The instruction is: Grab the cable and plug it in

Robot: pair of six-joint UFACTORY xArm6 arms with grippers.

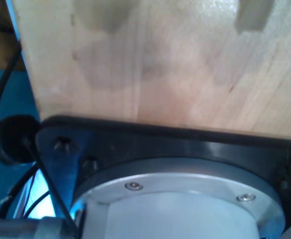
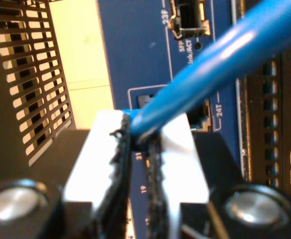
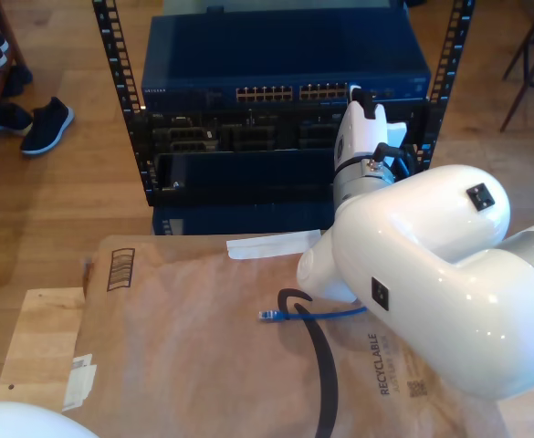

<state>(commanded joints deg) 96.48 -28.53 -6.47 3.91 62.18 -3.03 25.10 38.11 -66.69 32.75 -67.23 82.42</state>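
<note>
Look at my second gripper [image 2: 141, 137]: its jaws are pinched nearly together on the cable [image 2: 220, 62], holding it just behind its end right in front of the blue switch [image 2: 135, 45], close to the port marked 24T [image 2: 203, 113]. In the exterior view the cable's other plug [image 3: 267, 316] lies loose on the brown paper [image 3: 193, 356] below the rack [image 3: 285, 109]. My first gripper's jaws are wide open; its camera faces a pale wooden board [image 1: 150, 64].
</note>
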